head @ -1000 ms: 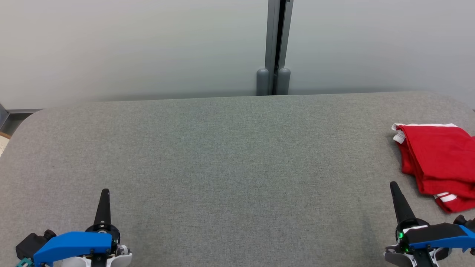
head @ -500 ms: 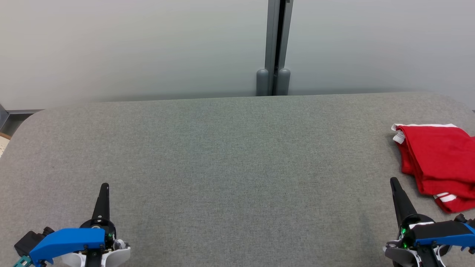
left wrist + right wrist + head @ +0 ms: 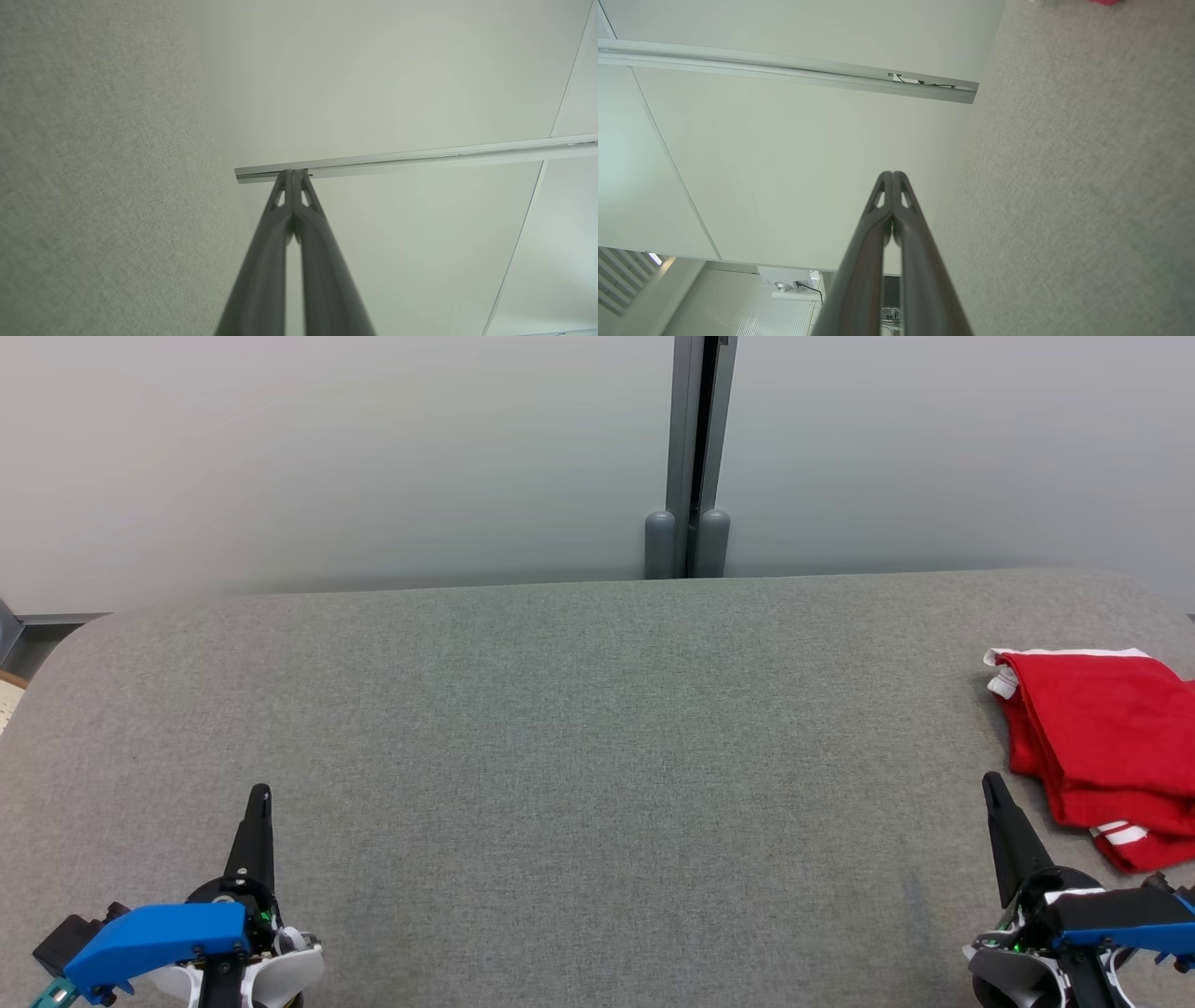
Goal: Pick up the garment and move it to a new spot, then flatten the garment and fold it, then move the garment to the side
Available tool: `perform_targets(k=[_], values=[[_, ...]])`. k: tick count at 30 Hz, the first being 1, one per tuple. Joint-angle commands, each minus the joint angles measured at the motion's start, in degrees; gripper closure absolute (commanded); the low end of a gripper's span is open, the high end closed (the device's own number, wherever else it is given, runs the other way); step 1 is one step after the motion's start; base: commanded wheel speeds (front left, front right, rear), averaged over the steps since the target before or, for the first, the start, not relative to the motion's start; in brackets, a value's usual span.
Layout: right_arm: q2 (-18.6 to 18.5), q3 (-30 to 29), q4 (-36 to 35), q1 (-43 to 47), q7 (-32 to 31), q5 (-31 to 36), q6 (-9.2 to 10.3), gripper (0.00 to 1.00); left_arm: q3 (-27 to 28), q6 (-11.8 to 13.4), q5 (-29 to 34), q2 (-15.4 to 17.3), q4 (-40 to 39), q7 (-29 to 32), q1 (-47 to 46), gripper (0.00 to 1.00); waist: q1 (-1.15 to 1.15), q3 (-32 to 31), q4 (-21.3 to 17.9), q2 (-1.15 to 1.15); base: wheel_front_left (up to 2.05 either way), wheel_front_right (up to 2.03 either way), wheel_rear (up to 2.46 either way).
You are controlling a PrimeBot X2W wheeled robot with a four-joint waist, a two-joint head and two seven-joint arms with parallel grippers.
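Observation:
The garment point(image 3: 1106, 742) is red with white trim and lies folded at the right edge of the grey fabric table point(image 3: 597, 756); a sliver of its red point(image 3: 1104, 2) also shows in the right wrist view. My right gripper point(image 3: 990, 787) is at the lower right, shut and empty, its tip a short way left of the garment's near corner. At the lower left my left gripper point(image 3: 260, 793) is shut with nothing in it. Both wrist views show the fingertips pressed together, left gripper point(image 3: 293, 173) and right gripper point(image 3: 892, 175).
A pale wall with a grey vertical post point(image 3: 691, 457) stands behind the table's far edge. The table's rounded left corner point(image 3: 65, 644) drops off to the floor. The wide stretch of table between the grippers is bare grey fabric.
Both arms have turned a little at the wrist while their fingertips rose slightly. The garment has not moved.

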State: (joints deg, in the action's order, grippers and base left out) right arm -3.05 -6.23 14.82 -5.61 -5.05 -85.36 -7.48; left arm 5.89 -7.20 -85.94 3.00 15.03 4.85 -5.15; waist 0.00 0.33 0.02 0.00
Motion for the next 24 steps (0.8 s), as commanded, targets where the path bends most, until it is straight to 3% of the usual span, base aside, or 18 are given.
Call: perform_targets(k=[1,16,24], values=[[0.11,-0.21,-0.43,-0.70,-0.48,-1.00,-0.02,1.00,0.26,-0.44,-0.83,-0.05,-0.34,0.29,-1.03,1.00,0.00,-0.01,0.00,0.00,0.00,0.00,0.00],[0.25,-0.40,-0.95,-0.98,-1.69,-7.41,-0.02,1.00,0.77,-0.52,-6.79,-0.19,-1.20,1.94,-1.44,1.00,0.00,-0.15,-0.02,0.00,0.00,0.00,0.00],[0.23,-0.38,-0.93,-0.97,-1.68,-7.11,-0.02,1.00,0.75,-0.52,-6.52,-0.18,-1.15,1.93,-1.34,1.00,0.00,-0.15,-0.02,0.00,0.00,0.00,0.00]])
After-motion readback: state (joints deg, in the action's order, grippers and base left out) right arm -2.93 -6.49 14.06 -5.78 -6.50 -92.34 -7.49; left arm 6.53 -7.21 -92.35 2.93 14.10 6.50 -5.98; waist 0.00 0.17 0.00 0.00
